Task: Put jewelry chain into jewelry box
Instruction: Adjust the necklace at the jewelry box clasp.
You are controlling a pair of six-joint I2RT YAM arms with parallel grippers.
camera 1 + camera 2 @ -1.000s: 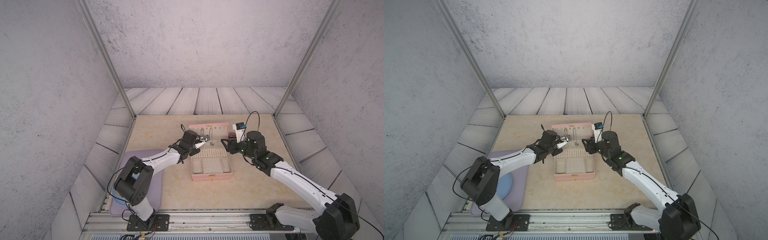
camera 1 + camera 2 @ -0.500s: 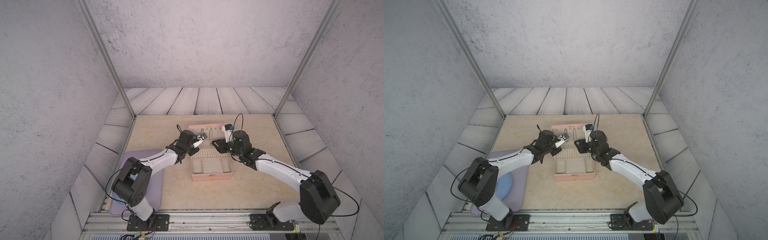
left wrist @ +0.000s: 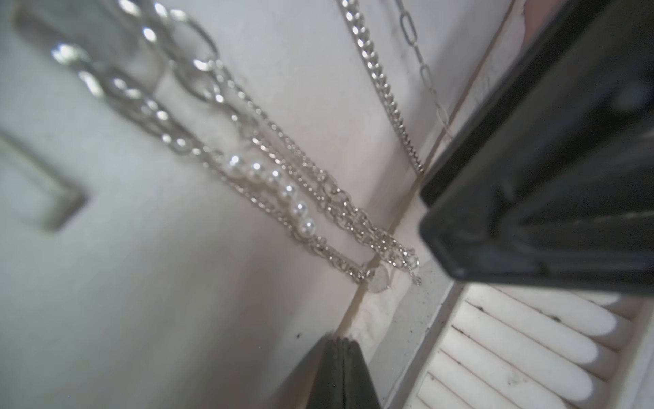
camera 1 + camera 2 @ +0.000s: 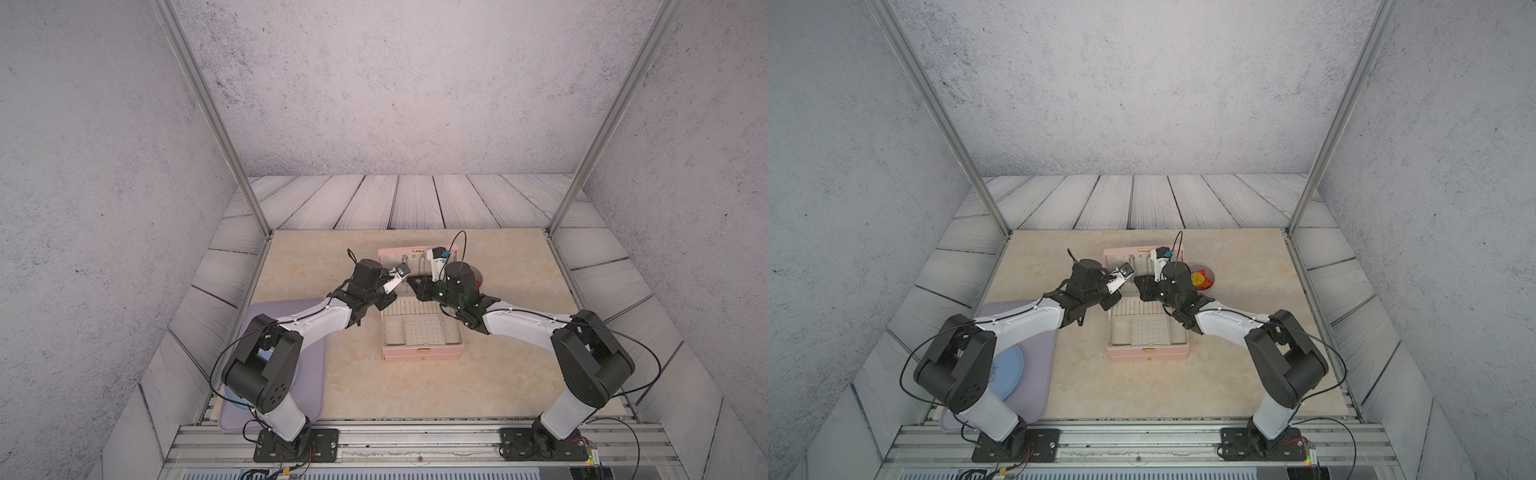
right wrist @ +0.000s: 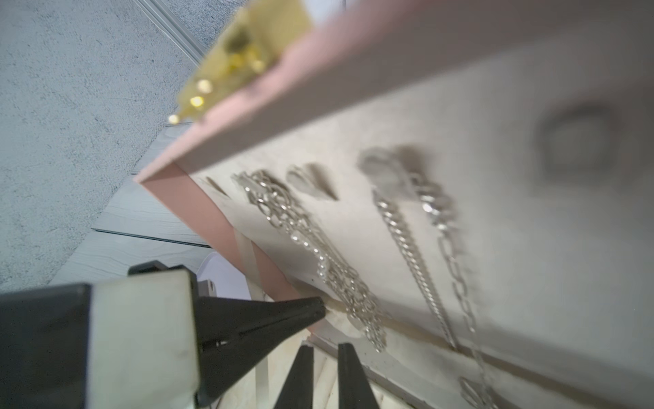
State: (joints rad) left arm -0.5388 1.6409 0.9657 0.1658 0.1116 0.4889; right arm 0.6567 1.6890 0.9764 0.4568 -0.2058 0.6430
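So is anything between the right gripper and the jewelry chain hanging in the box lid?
Nothing covers the jewelry chain on the jewelry box lid. A pearl-beaded bundle hangs beside it, nearer the right gripper, with the shut left gripper at that bundle's lower end.

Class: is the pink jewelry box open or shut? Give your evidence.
Open. The jewelry box lid stands upright, chains hanging on its cream lining; the tray lies exposed.

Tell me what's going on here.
Both arms reach into the open pale pink hinged jewelry box. A chunky silvery link chain already hangs from a hook in the upright lid, beside a pearl-strung chain cluster. The left gripper is shut and empty at the lid's base; the right gripper, jaws narrowly apart, holds nothing either.
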